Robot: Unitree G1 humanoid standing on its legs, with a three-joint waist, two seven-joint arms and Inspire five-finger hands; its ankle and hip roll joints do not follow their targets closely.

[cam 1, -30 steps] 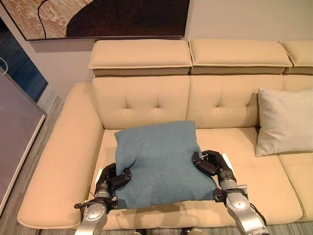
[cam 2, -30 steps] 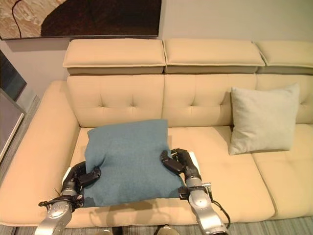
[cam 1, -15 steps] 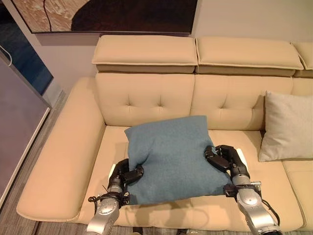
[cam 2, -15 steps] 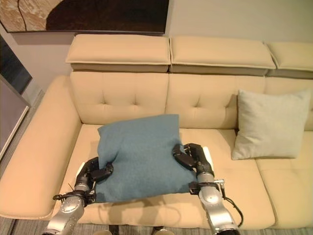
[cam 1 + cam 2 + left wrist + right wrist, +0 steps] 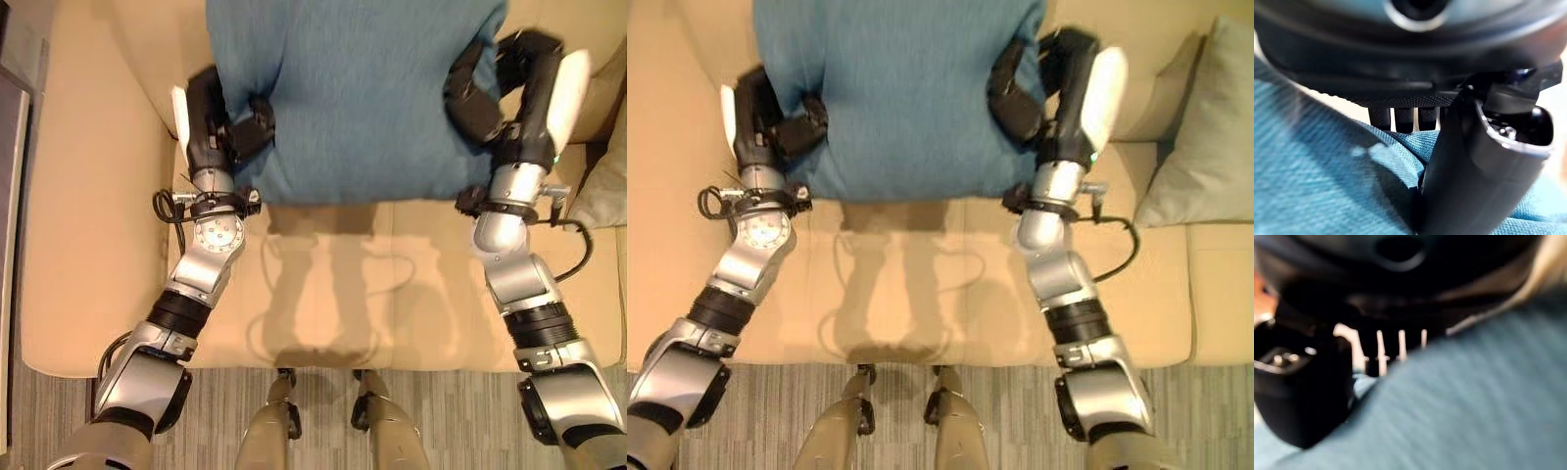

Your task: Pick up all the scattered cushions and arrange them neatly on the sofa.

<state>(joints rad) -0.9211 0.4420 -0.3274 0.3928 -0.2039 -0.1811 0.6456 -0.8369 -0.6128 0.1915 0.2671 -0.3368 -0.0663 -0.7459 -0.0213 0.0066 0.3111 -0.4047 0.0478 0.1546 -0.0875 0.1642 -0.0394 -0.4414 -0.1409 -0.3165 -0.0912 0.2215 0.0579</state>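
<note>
The head camera has tipped down sharply since half a second ago, so the sofa's backrest and the wall picture have gone from view. The blue cushion now sits at the 12 o'clock edge of the eye views, and both hands keep the same grip on it as before.

The left hand [image 5: 211,122] is clenched on the blue cushion [image 5: 358,93] at its 9 o'clock edge; in the left wrist view the thumb [image 5: 1474,181] presses into the fabric, with the fingers [image 5: 1403,119] curled behind a fold. The right hand [image 5: 505,93] grasps the cushion's 3 o'clock edge, its dark thumb on the front face, the fingers behind the edge and the white cover on the back of the hand facing outward. In the right wrist view the thumb [image 5: 1300,387] lies against the blue cloth.

The cushion is held between the two hands above the seat of the beige sofa [image 5: 88,245], its lower edge casting a shadow on the seat toward 6 o'clock. A pale grey cushion [image 5: 1205,137] rests on the sofa at 3 o'clock, well apart from the blue one. Striped carpet [image 5: 999,421] runs along the sofa's front at 6 o'clock.
</note>
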